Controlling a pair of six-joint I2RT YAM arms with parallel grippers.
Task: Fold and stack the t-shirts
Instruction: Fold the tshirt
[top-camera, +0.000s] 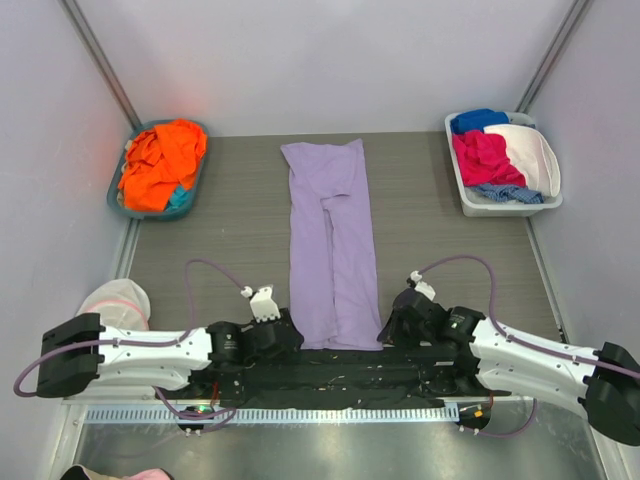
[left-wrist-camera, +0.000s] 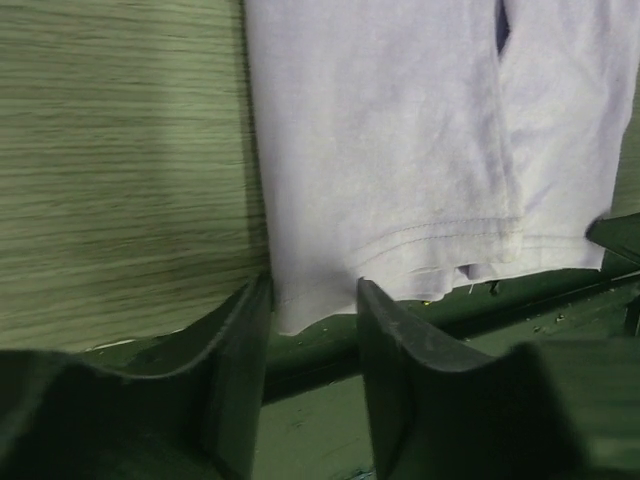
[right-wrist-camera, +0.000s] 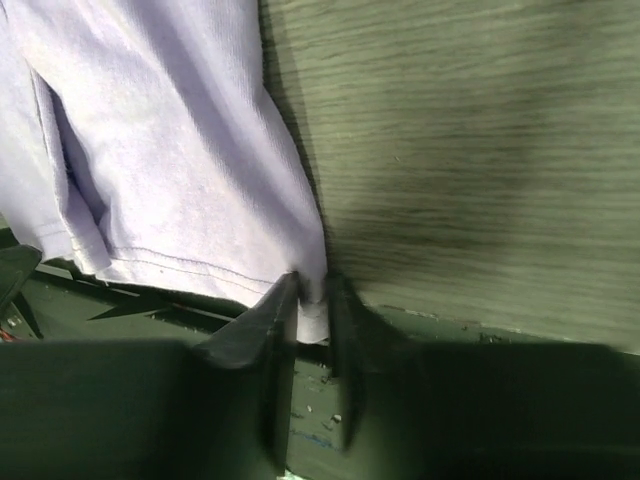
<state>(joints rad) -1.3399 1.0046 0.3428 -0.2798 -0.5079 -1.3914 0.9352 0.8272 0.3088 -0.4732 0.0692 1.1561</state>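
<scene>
A lavender t-shirt (top-camera: 330, 250) lies folded into a long narrow strip down the middle of the table, its hem at the near edge. My left gripper (top-camera: 288, 335) is at the hem's near-left corner. In the left wrist view its jaws (left-wrist-camera: 313, 290) stand apart, with the cloth corner (left-wrist-camera: 300, 305) loose between them. My right gripper (top-camera: 385, 330) is at the near-right corner. In the right wrist view it (right-wrist-camera: 314, 285) is shut on the corner of the lavender t-shirt (right-wrist-camera: 180, 150). An orange t-shirt (top-camera: 160, 160) and a teal one (top-camera: 180, 197) lie in the back-left basket.
A teal basket (top-camera: 113, 195) stands at the back left. A white bin (top-camera: 470, 205) at the back right holds blue, pink and white clothes. A round white pouch (top-camera: 115, 300) lies behind the left arm. A dark mat (top-camera: 320, 375) runs along the near edge.
</scene>
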